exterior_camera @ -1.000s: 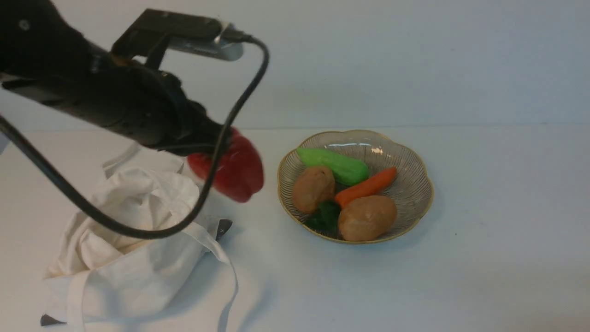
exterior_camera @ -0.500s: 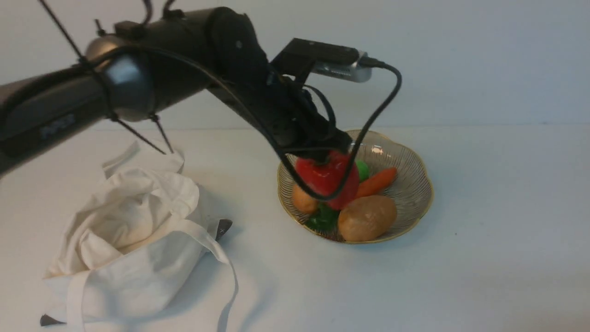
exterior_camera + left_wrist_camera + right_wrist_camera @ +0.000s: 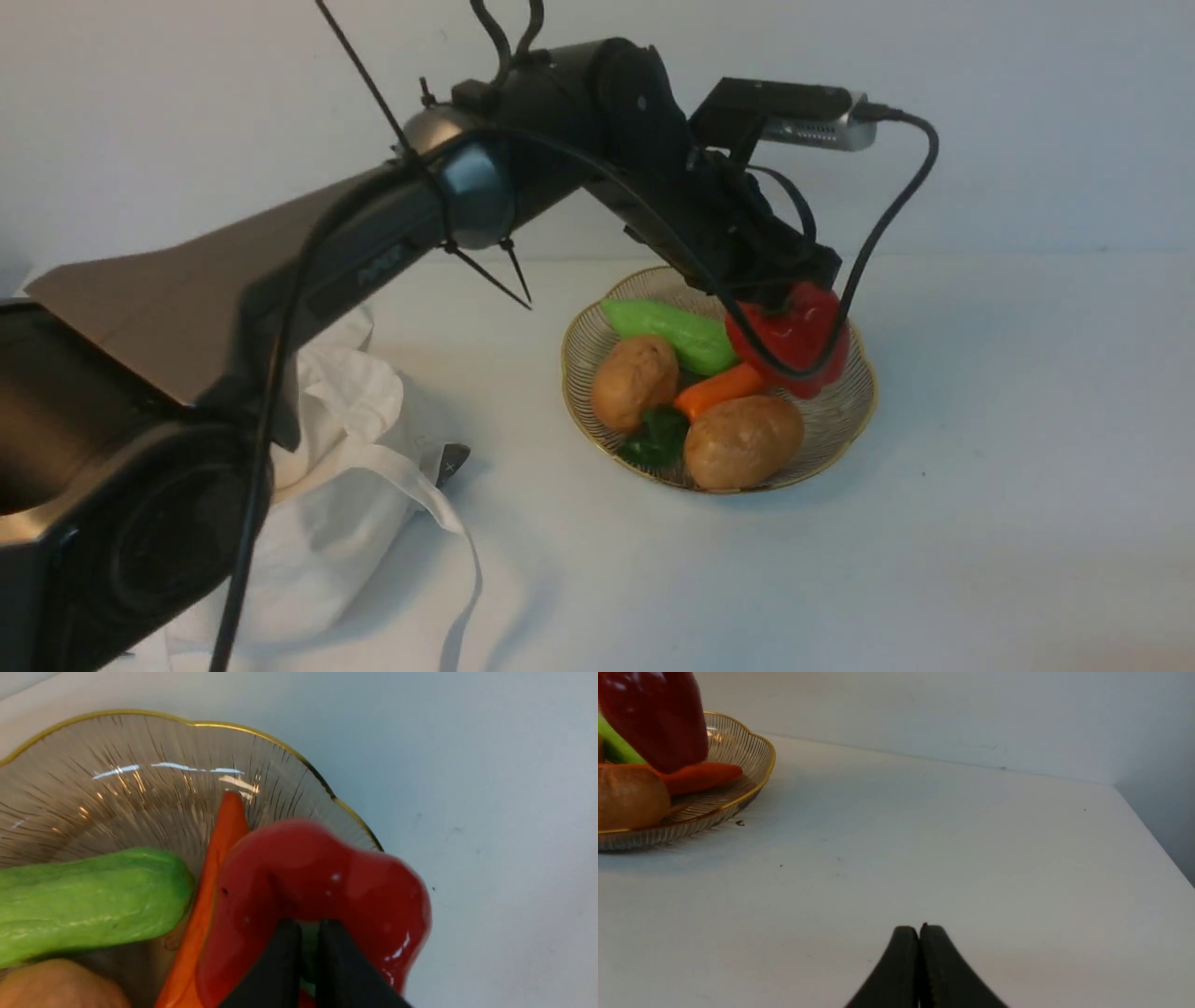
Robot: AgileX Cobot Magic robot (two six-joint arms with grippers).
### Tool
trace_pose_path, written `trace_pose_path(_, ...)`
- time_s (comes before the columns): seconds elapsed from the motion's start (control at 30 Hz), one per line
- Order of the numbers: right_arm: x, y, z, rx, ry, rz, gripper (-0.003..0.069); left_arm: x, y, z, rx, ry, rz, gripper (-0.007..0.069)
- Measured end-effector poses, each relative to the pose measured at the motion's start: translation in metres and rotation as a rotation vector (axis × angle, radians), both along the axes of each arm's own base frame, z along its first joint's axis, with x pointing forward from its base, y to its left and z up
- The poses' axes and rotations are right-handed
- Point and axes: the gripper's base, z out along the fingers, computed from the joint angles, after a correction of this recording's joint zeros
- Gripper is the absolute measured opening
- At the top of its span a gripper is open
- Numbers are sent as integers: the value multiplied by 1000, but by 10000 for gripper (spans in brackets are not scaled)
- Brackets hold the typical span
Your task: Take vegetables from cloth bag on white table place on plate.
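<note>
The red bell pepper (image 3: pixel 792 338) hangs over the far right part of the plate (image 3: pixel 837 412), clear of the cloth bag (image 3: pixel 345 485). Its long axis runs from stem to base and stands near upright, slightly tilted. The stem end points up into the left gripper (image 3: pixel 777 295) and the rounded base points down at the dish. In the left wrist view the two black fingers (image 3: pixel 280 961) are pinched almost together on the green stem (image 3: pixel 308 952), so the left gripper holds the pepper by the stem alone. The pepper's base sits right over the far tip of the orange carrot (image 3: pixel 719 390); whether the two touch I cannot tell.

The carrot lies slantwise in the plate, with the light green cucumber (image 3: pixel 667 329) beside it towards the back. Two brown potatoes lie in the plate too, one on the left (image 3: pixel 635 378) and one at the front (image 3: pixel 744 441). A small dark green piece (image 3: pixel 658 439) sits between them.

The plate rests on the white bench (image 3: pixel 980 467). The cloth bag lies crumpled on the bench well to the left of the plate, partly hidden by the left arm.

The right gripper (image 3: pixel 920 929) hovers over bare bench to the right of the plate, its fingers pressed together on nothing.
</note>
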Motion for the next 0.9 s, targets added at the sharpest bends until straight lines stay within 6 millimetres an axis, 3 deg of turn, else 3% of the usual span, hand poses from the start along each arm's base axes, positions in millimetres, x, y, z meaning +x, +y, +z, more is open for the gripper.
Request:
trace_pose_path(0.13,0,0,0,0,0,0,-15,2,-3,-11,-5,22,4,53)
trace_pose_path(0.23,0,0,0,0,0,0,-15,3,-5,-17,-13,37,8,136)
trace_pose_path(0.37,0,0,0,0,0,0,-15,4,-6,-17,-21,37,12,312)
trace_pose_path(0.47,0,0,0,0,0,0,-15,4,-6,-12,-17,43,-2,403)
trace_pose_path(0.53,0,0,0,0,0,0,-15,3,-4,-4,6,53,-25,419)
trace_pose_path(0.6,0,0,0,0,0,0,-15,2,-1,5,27,57,-44,414)
trace_pose_path(0.73,0,0,0,0,0,0,-15,-2,24,47,175,53,-44,262)
trace_pose_path(0.8,0,0,0,0,0,0,-15,-9,40,87,208,-28,11,106)
trace_pose_path(0.9,0,0,0,1,0,0,-15,-25,58,136,180,-127,61,20)
